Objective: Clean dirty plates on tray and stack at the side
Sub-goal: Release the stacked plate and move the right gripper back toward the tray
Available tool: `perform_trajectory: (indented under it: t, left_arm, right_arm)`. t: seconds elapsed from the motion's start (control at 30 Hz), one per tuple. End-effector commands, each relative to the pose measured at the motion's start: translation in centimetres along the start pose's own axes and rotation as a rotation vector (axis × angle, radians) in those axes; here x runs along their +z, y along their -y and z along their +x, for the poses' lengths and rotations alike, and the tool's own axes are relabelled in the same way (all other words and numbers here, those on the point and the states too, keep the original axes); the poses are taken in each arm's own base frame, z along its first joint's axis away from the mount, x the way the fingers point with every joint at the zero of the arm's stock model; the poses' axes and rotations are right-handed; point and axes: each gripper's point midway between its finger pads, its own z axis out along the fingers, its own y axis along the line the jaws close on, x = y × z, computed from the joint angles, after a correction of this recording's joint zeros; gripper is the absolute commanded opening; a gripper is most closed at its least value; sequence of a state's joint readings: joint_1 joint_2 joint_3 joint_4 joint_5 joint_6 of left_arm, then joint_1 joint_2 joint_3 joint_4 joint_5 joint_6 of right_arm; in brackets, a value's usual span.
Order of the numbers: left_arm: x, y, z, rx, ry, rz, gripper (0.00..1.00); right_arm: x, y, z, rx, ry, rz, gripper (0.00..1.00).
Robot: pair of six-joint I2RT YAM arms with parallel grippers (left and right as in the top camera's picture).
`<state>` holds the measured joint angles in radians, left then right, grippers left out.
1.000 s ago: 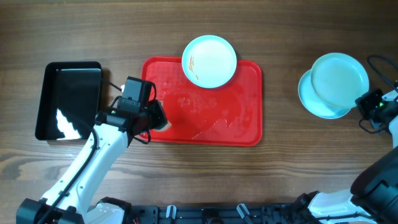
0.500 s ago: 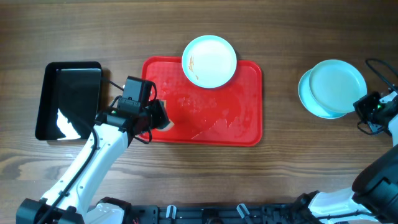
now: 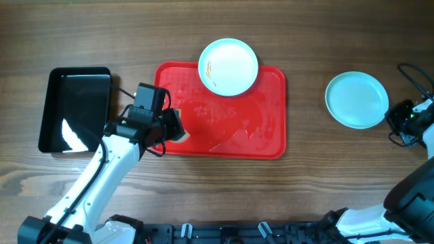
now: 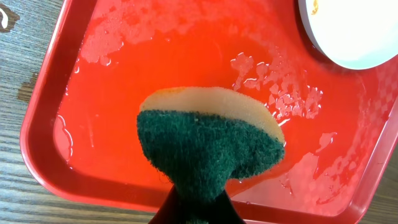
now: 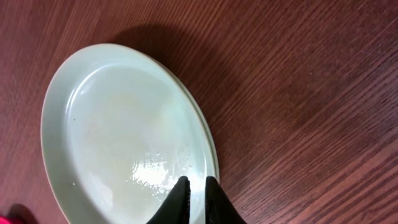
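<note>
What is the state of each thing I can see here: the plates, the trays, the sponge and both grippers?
plate on the tray: dirty, orange-brown smears near its left rim.
stacked plates: two, aligned, top one wet, no smears.
red tray: wet, with foam patches.
sponge: squeezed, over the red tray.
black tray: glossy, lying flat.
left gripper: shut on the sponge.
right gripper: just opening at the stacked plates' rim.

Slid the upper plate (image 3: 357, 99) from its up-right overhang down-left, squarely onto the lower plate (image 5: 213, 158), leaving one round outline on the table (image 3: 319, 176) instead of two.
</note>
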<state>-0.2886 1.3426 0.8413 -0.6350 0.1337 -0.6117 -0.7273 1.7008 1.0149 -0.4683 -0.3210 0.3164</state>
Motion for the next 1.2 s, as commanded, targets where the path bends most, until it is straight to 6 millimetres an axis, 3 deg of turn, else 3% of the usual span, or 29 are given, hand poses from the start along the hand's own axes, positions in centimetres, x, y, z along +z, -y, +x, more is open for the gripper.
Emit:
perform_trajectory:
  t: [0.0,0.13,0.23,0.33,0.43,0.53,0.7,0.87,1.0,1.17]
  left_arm:
    - [0.1,0.2,0.4,-0.005,-0.016,0.013,0.04]
    - [0.1,0.2,0.4,-0.004,-0.015,0.013,0.04]
    - [0.1,0.2,0.4,-0.004,-0.015,0.013,0.04]
    - [0.1,0.2,0.4,-0.004,-0.015,0.014,0.04]
    - [0.1,0.2,0.4,-0.005,-0.015,0.014,0.04]
    - [0.1,0.2,0.4,-0.005,-0.016,0.013,0.04]
    - [0.1,0.1,0.5,-0.005,-0.019,0.011,0.04]
    - [0.1,0.1,0.5,-0.005,-0.019,0.011,0.04]
    - [0.1,0.2,0.4,-0.005,-0.016,0.013,0.04]
    - [0.1,0.3,0.2,-0.003,-0.010,0.018,0.04]
  right_arm:
    - [0.3,-2.8,1.4,0.000,-0.068,-0.168,0.04]
    - [-1.0,-6.9,2.6,-0.002,-0.145,-0.416,0.05]
    - [-2.7,-10.4,4.1,-0.022,-0.222,-0.611,0.24]
    - [-3.5,-13.6,6.4,-0.072,-0.306,-0.722,0.56]
    - [-3.5,-16.6,9.7,-0.148,-0.398,-0.754,0.69]
    - [-3.1,-20.6,15.1,-0.361,-0.472,-0.778,1.00]
    - [-1.5,-25.7,21.4,-0.676,-0.418,-0.742,1.00]
    - [2.4,-25.4,21.9,-0.668,-0.200,-0.355,0.98]
    - [2.7,-25.8,22.8,-0.700,-0.117,-0.271,0.77]
    - [2.6,-27.5,23.4,-0.732,-0.063,-0.308,0.51]
